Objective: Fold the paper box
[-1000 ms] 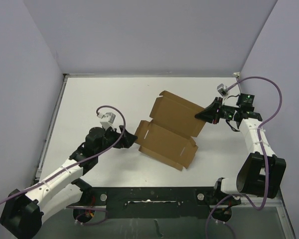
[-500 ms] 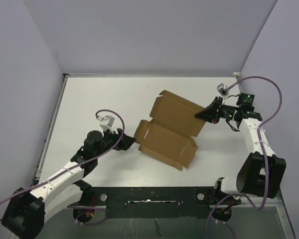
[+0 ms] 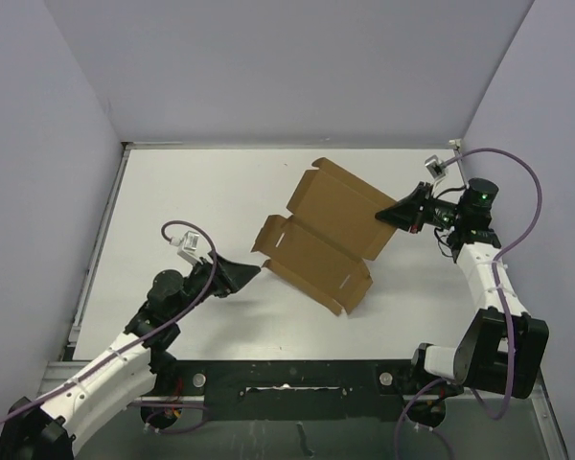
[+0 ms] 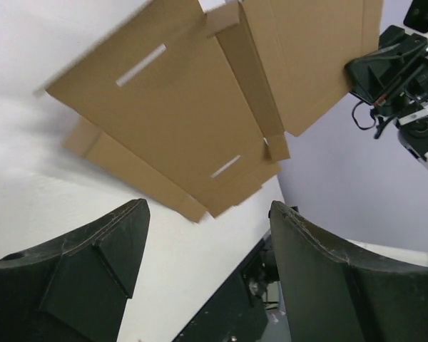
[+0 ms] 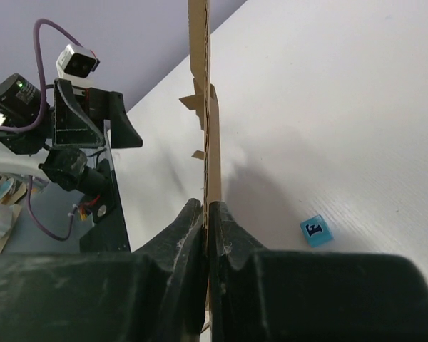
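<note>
Top view: your paper box (image 3: pixel 321 235) is held up over the table (image 3: pixel 172 192), a spread sheet with no walls raised yet. The right gripper (image 3: pixel 395 216) pinches its right edge.
Left wrist: left gripper (image 4: pixel 207 206) gaping, empty, short of the box.
Right wrist: jaws clamped on the cardboard edge.
Nearly all folding remains.

The flat brown die-cut cardboard sheet (image 3: pixel 321 235) is unfolded, showing side flaps, narrow slits and crease lines. It sits tilted over the white table (image 3: pixel 172 192), right edge raised.

Lab: enclosed white table (image 3: pixel 201 192), lavender walls (image 3: pixel 287 67)
</note>
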You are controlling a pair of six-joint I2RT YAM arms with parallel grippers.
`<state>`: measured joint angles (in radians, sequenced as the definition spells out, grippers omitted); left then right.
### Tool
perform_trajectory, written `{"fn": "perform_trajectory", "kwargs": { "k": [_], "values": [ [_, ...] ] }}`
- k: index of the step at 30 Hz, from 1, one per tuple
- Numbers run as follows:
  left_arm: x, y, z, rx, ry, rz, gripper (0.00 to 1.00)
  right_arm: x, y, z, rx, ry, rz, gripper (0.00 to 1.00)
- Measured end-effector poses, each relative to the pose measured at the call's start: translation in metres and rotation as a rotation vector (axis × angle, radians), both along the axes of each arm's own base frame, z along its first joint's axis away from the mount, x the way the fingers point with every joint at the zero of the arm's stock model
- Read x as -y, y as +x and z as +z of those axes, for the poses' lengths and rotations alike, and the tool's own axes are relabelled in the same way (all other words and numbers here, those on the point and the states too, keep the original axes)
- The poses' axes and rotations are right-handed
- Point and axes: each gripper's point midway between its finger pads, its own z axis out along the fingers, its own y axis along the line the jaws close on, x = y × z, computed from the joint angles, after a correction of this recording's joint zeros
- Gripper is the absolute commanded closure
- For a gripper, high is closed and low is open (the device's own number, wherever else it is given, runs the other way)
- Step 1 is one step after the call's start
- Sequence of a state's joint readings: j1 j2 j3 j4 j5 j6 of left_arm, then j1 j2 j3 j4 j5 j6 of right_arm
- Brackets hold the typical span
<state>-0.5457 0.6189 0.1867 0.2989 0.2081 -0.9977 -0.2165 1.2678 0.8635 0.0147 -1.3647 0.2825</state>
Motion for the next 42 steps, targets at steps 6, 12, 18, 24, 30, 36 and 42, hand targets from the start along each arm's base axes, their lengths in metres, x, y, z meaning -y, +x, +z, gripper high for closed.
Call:
{"fn": "perform_trajectory", "kwargs": {
  "k": [6, 12, 18, 24, 30, 36, 42],
  "values": [
    [0.047, 0.006, 0.038, -0.01, -0.055, -0.075, 0.27, -0.004, 0.007, 0.03, -0.051, 0.065, -0.022, 1.0],
    [0.105, 0.018, 0.076, 0.071, -0.104, -0.111, 0.23, -0.023, 0.006, 0.053, -0.07, 0.084, 0.009, 1.0],
    [0.132, 0.042, 0.081, 0.086, -0.131, -0.06, 0.23, -0.038, 0.0, 0.055, -0.177, 0.122, 0.032, 1.0],
    [0.134, 0.049, 0.087, 0.087, -0.154, -0.001, 0.27, -0.052, -0.003, 0.055, -0.27, 0.156, 0.053, 1.0],
    [0.131, 0.055, 0.092, 0.088, -0.167, 0.037, 0.43, -0.064, -0.006, 0.057, -0.311, 0.169, 0.069, 1.0],
    [0.129, 0.059, 0.089, 0.079, -0.166, 0.061, 0.69, -0.07, -0.008, 0.054, -0.335, 0.175, 0.072, 1.0],
    [0.128, 0.061, 0.092, 0.064, -0.2, 0.076, 0.89, -0.069, -0.003, 0.037, -0.38, 0.185, 0.018, 1.0]
  ]
}}
